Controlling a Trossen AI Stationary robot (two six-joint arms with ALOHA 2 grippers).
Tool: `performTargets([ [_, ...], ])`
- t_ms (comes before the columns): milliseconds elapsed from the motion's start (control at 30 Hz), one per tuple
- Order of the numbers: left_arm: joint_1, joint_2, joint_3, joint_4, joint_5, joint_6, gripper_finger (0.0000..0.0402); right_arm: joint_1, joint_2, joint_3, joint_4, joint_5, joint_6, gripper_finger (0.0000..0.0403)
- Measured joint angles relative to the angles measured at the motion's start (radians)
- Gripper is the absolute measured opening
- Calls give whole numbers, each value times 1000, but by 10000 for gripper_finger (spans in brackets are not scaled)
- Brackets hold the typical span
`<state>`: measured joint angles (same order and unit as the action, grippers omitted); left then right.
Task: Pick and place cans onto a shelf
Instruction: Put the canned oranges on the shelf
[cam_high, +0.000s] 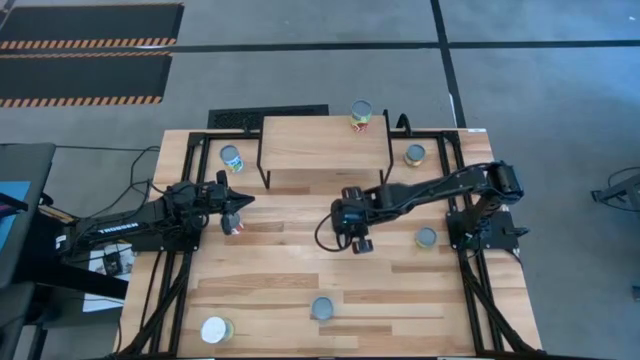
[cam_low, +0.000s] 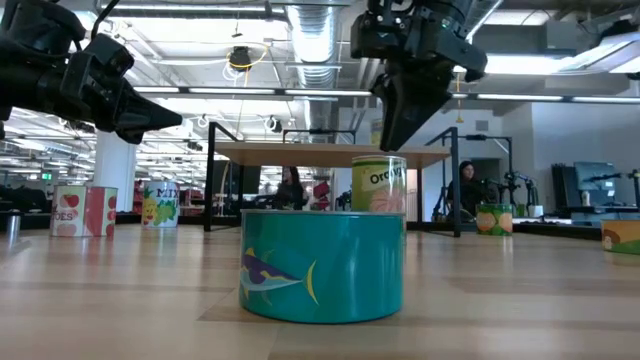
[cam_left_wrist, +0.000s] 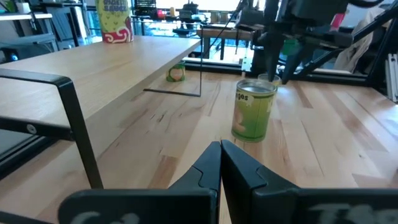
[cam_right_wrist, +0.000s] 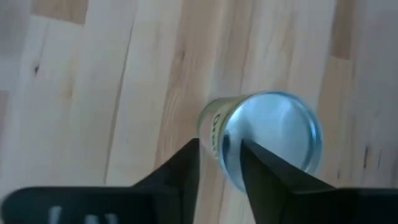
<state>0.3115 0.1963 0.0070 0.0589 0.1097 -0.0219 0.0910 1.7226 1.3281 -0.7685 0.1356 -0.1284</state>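
Below the right pincer (cam_right_wrist: 219, 163), green can (cam_right_wrist: 264, 137) stands upright.

Eight cans (cam_high: 322, 308) in all: one on the shelf (cam_high: 310, 145), seven on the counter (cam_high: 280, 270) — one shelf, one counter — and two arms.

The plank table (cam_high: 300, 280) carries the shelf (cam_high: 325, 143) and seven scattered cans. One can (cam_high: 361, 112) stands on the shelf's back right corner.
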Motion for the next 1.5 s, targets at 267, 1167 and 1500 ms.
performTargets([
  [267,0,0,0,-1,0,1,0,-8,0,-38,35,1,-27,143],
  [1167,0,0,0,-1,0,3,0,-22,0,-44,58,-6,-7,28],
  [1500,0,0,0,-1,0,2,0,-29,0,-44,62,0,4,127],
])
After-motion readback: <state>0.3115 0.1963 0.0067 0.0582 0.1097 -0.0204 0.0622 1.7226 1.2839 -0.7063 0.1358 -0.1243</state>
